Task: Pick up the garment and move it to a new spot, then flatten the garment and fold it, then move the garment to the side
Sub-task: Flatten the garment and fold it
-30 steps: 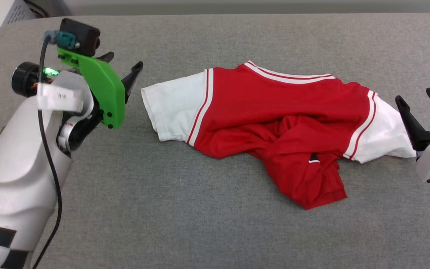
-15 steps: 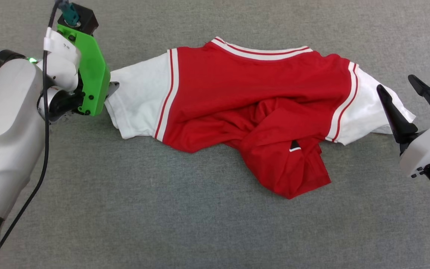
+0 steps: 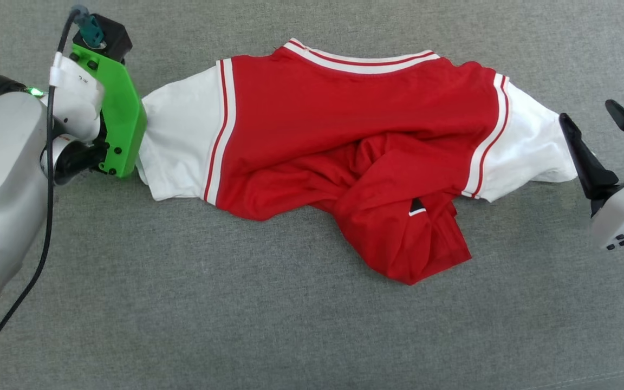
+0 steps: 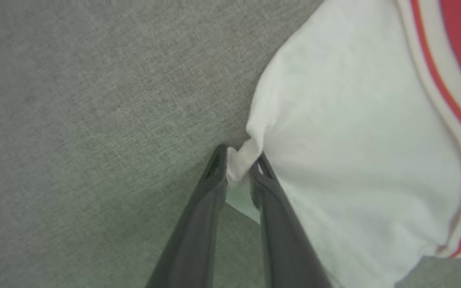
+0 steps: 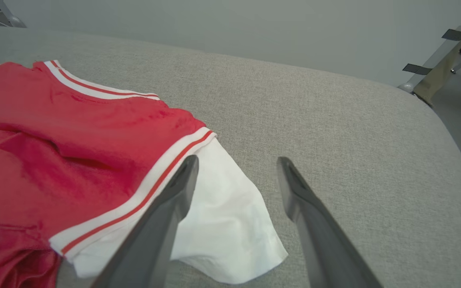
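Observation:
The garment (image 3: 344,119), a red T-shirt with white sleeves and striped trim, lies crumpled across the grey surface, its lower part bunched toward the front. In the left wrist view my left gripper (image 4: 240,164) is shut on a pinch of the hem of the white left sleeve (image 4: 354,140). The head view hides those fingers behind the green wrist mount (image 3: 122,108) at the sleeve's edge. My right gripper (image 3: 588,111) stands open just beyond the white right sleeve (image 3: 528,146). In its own view the right gripper (image 5: 237,160) hovers over that sleeve's (image 5: 230,224) outer end, apart from it.
A grey fabric-covered surface (image 3: 236,303) carries the shirt, with bare room in front and behind. In the right wrist view its rounded far-right edge (image 5: 446,132) drops off, and a metal frame leg (image 5: 434,76) stands past it.
My left gripper came down to the left sleeve's edge and closed on it. The head camera tilted, shifting the whole picture. The right gripper stays open by the right sleeve.

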Tool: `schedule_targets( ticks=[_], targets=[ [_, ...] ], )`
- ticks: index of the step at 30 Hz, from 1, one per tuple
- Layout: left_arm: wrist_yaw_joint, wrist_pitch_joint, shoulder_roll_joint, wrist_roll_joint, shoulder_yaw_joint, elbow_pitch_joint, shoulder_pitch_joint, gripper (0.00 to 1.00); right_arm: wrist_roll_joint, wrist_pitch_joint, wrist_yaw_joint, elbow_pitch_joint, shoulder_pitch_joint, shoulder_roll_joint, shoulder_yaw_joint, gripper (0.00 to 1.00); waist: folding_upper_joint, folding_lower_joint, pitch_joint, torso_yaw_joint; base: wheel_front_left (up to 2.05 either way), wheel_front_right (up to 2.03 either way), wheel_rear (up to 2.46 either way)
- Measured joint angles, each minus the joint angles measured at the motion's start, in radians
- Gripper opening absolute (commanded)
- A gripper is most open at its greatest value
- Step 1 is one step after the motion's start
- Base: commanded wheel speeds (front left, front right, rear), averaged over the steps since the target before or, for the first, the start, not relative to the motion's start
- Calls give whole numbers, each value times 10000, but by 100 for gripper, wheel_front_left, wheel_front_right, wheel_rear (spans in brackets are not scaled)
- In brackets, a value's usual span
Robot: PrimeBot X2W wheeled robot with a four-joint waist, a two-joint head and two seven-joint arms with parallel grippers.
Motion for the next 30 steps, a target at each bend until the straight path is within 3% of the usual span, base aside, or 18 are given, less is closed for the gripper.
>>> schedule_targets(
  ticks=[9, 17, 21, 26, 30],
  targets=[
    [0, -1987, 25, -117, -608, 17, 8, 0, 385, 991, 0, -192, 15, -978, -646, 100, 0, 0, -652, 447, 0, 0, 0],
    [0, -3118, 326, -98, -938, -616, -48, 0, 2184, 4358, 0, -305, -121, -2859, 123, 100, 0, 0, -1058, 982, 0, 0, 0],
    [0, -3336, 349, 31, -1104, -928, -81, 0, 2727, 5662, 0, -146, -771, -3402, 362, 100, 0, 0, -1079, 1235, 0, 0, 0],
    [0, -3565, 259, 178, -1170, -1126, -277, 0, 2851, 6734, 0, 717, -1678, -3498, 890, 100, 0, 1, -902, 1492, 0, 0, 0],
    [6, -3726, 88, 268, -1174, -1233, -520, 0, 2842, 6955, 0, 1647, -2338, -3219, 1285, 100, 0, 0, -649, 1683, 0, 0, 0]
  ],
)
